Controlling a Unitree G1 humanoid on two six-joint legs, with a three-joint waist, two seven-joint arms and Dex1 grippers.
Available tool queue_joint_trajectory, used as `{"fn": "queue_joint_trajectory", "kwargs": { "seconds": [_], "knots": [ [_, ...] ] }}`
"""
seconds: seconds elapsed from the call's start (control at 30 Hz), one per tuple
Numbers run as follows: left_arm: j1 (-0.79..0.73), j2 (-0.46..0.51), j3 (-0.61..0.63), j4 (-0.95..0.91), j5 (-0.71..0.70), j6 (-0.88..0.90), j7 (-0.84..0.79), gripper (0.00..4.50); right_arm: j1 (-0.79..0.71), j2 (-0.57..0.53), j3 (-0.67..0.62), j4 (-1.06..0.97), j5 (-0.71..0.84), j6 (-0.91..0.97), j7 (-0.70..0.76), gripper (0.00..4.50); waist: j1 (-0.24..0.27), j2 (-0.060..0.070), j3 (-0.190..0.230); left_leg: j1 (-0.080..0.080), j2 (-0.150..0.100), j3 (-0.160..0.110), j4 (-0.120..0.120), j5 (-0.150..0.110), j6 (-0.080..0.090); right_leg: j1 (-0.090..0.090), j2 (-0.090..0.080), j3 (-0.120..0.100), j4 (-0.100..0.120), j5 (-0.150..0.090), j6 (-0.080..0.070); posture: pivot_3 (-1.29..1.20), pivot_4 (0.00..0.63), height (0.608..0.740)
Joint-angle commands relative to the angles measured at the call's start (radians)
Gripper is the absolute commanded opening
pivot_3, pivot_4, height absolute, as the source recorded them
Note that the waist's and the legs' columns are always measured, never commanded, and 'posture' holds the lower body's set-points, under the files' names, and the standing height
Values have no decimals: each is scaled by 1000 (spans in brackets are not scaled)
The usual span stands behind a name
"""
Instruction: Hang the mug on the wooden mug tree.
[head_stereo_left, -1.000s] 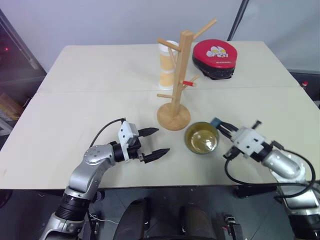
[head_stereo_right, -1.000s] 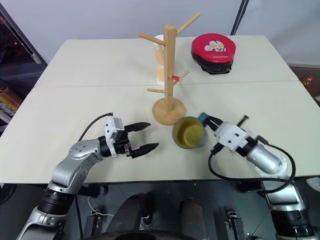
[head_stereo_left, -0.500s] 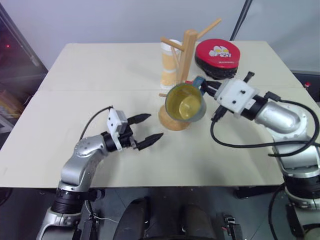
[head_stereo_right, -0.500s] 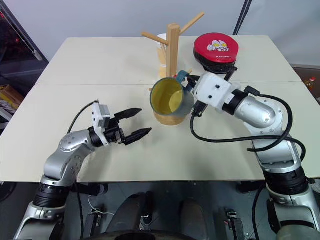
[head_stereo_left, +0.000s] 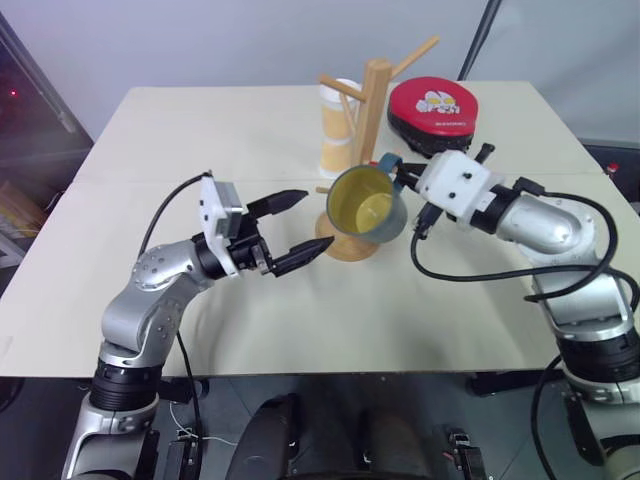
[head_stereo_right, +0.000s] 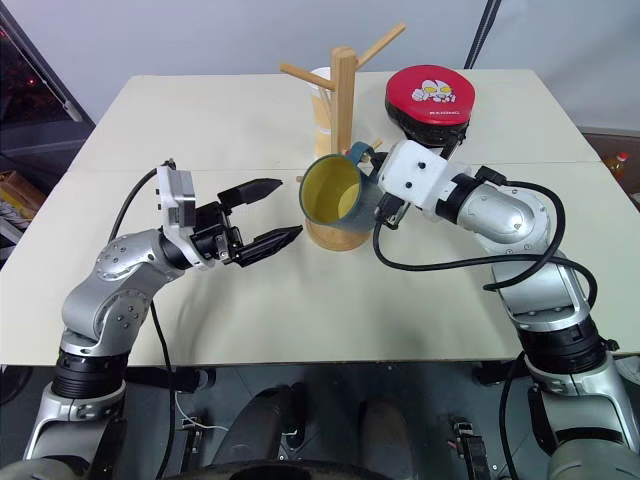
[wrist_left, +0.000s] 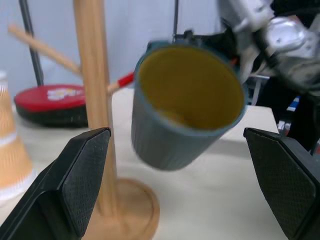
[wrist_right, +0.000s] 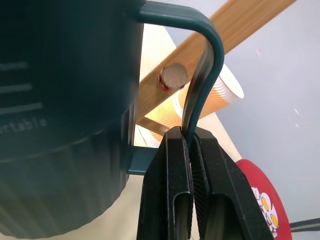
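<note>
The right tool is clenched on the blue loop handle of the mug, its two black fingers pinching the handle's thin band from both sides. The mug is off the worktop, tipped on its side so that its yellow inside faces the robot's left and the camera, and it hangs in front of the lower part of the wooden mug tree, above the round base. In the right wrist view the end of a peg, rimmed in red, shows through the opening of the handle; whether the peg already passes inside the loop or only lines up behind it is hard to say from this angle. The left tool stands released, its fingers spread wide, held above the worktop just to the left of the mug with the tips pointing at it, apart from it. Behind the tree stands a tall white-and-orange cup, and to the right of it lies a round red-topped case.
</note>
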Motion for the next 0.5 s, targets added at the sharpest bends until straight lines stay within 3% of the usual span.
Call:
{"fn": "queue_joint_trajectory", "kwargs": {
  "seconds": [0.03, 0.07, 0.17, 0.37, 0.5],
  "knots": [
    [-21, 11, 23, -49, -27, 10, 10, 4500, -38, 7, 5, -5, -15, 18, -3, 49, -1, 0, 0, 0, 0, 0, 0, 0, 0, 0, 0, 0, 0, 0, 0, 0, 150, 740],
    [-21, 12, 23, -50, -28, 11, 12, 4500, -43, 8, 8, -5, -17, 25, -2, 49, 0, 0, 0, 0, 0, 0, 0, 0, 0, 0, 0, 0, 0, 0, 0, 0, 150, 740],
    [-23, 13, 22, -53, -28, 13, 14, 4500, -58, 14, 13, -8, -16, 46, -1, 929, 0, 0, 0, 0, 0, 0, 0, 0, 0, 0, 0, 0, 0, 0, 0, 0, 150, 740],
    [-23, 11, 20, -48, -28, 9, 20, 4500, -76, 10, -9, -26, -19, 55, -10, 3926, 0, 0, 0, 0, 0, 0, 0, 0, 0, 0, 0, -1, 0, 0, 0, 0, 150, 740],
    [-9, 6, 21, -30, -15, 7, 37, 4500, -13, 2, -135, -60, 50, 78, -14, 3926, 2, -1, 0, 0, 0, 0, 0, 0, 0, 0, 0, -1, 0, 0, 0, 0, 150, 740]
  ]
}}
